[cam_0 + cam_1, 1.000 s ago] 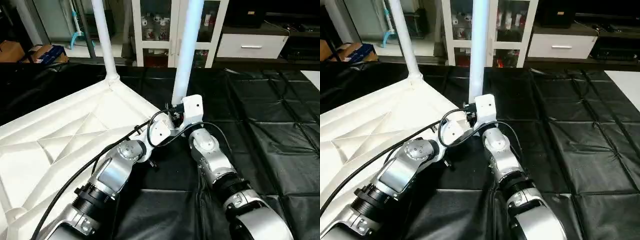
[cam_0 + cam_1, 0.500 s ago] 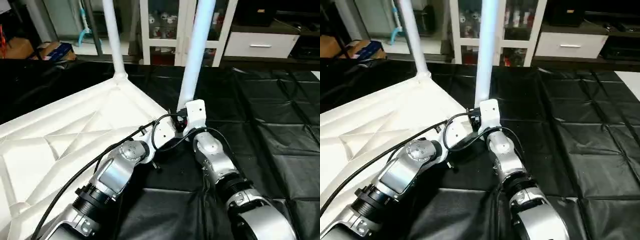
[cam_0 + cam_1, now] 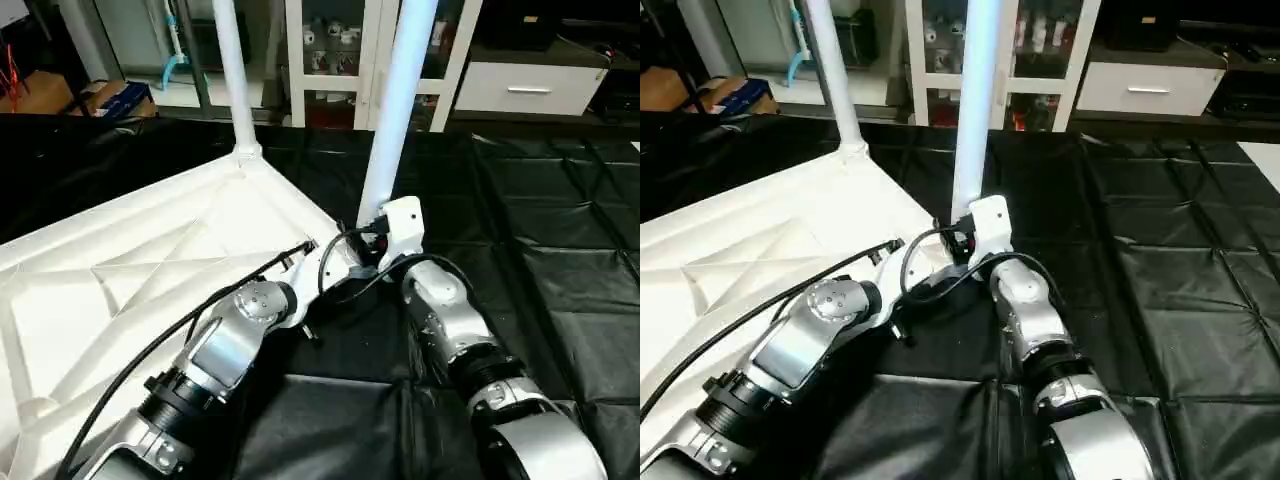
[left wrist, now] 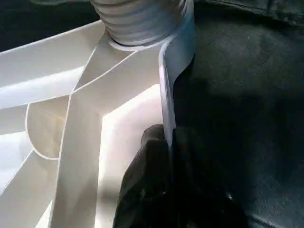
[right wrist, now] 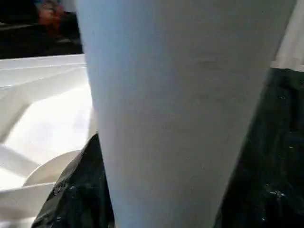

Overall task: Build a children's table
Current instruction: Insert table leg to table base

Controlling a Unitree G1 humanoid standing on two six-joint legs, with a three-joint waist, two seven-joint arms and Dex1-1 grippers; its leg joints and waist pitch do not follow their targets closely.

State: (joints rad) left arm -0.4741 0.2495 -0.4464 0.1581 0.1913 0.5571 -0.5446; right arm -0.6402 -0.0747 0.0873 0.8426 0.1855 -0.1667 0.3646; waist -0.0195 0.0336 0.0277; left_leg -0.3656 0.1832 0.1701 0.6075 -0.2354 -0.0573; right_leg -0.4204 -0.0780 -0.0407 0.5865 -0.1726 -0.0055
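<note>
White plastic table top lies upside down on a black quilted sheet, its ribbed underside facing up. Two white legs stand upright in corner sockets: a far leg and a near leg. The left gripper has its fingers together, pinching the thin rim of the top beside the near leg's threaded base. The right gripper is at the foot of the near leg, a black finger alongside it; whether its fingers clamp the leg cannot be told. Judging by this, about half the job is done, with further legs likely still to fit.
</note>
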